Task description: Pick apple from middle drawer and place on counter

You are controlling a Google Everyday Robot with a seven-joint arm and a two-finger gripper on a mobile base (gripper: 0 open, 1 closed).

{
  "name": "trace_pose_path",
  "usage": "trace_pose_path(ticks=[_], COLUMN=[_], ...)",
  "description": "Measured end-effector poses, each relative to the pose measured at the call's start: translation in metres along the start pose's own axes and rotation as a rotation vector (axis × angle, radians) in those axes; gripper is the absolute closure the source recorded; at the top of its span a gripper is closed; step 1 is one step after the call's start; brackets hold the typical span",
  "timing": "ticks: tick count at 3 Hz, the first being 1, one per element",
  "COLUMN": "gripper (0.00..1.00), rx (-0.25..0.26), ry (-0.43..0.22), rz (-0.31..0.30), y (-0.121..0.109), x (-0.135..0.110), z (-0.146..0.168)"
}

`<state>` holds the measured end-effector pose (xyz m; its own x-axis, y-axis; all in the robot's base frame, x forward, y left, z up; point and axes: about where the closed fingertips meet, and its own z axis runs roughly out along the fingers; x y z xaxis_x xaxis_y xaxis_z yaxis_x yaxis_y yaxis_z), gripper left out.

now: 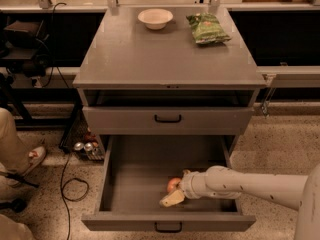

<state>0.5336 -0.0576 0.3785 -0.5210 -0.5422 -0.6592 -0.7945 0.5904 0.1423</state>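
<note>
The middle drawer is pulled out wide at the bottom of the grey cabinet. The small red-orange apple lies on the drawer's floor, right of centre and towards the front. My gripper reaches in from the right on its pale arm. It sits low inside the drawer, right against the apple's front and right side. The counter is the flat grey top of the cabinet, above and behind the drawer.
A white bowl and a green snack bag sit at the back of the counter. The drawer above is closed. A person's legs and shoe, cables and cans are on the floor to the left.
</note>
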Motion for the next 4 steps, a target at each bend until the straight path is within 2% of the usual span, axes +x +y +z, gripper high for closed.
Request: trace_pose_path(ticks=[2, 3, 4], gripper=[0.49, 0.73, 0.96], rx=[-0.022, -0.045, -0.046], ry=[-0.018, -0.054, -0.12], rz=[-0.012, -0.055, -0.131], y=[0.002, 0.009, 0.005], x=[0.011, 0.003, -0.021], z=[-0.004, -0.034, -0.114])
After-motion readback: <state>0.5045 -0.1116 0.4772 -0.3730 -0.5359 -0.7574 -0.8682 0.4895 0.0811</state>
